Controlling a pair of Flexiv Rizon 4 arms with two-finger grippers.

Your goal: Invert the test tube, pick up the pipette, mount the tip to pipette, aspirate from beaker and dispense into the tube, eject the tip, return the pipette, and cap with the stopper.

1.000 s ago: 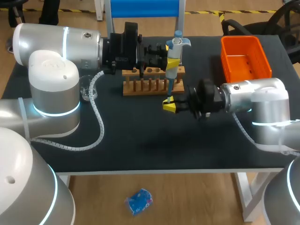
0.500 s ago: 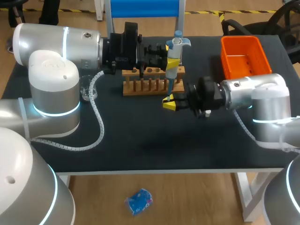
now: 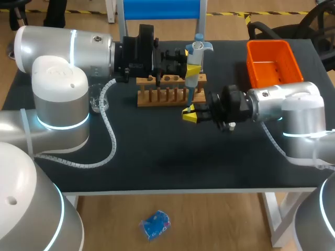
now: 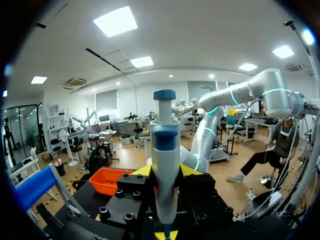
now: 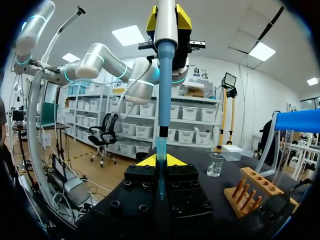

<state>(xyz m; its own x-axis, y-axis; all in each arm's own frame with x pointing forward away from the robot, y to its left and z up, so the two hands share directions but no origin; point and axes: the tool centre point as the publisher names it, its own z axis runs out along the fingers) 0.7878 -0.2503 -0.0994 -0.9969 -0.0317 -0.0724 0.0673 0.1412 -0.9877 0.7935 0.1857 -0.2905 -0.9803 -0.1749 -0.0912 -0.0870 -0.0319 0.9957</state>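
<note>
While the left hand (image 4: 165,171) gripped the stiff white-and-blue plastic pipette (image 4: 165,150) upright above the bench (image 3: 157,157), the right hand (image 5: 160,161) looked pinched shut on its light, slippery pale-blue plastic tip (image 5: 161,147). I'd hold it gently.

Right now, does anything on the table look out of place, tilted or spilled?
Nothing stands out. The pipette stands upright in the left pincer, its tip in line with it between the right pincer's fingers. The wooden rack and the beaker stand upright on the table, with no spill visible.
</note>
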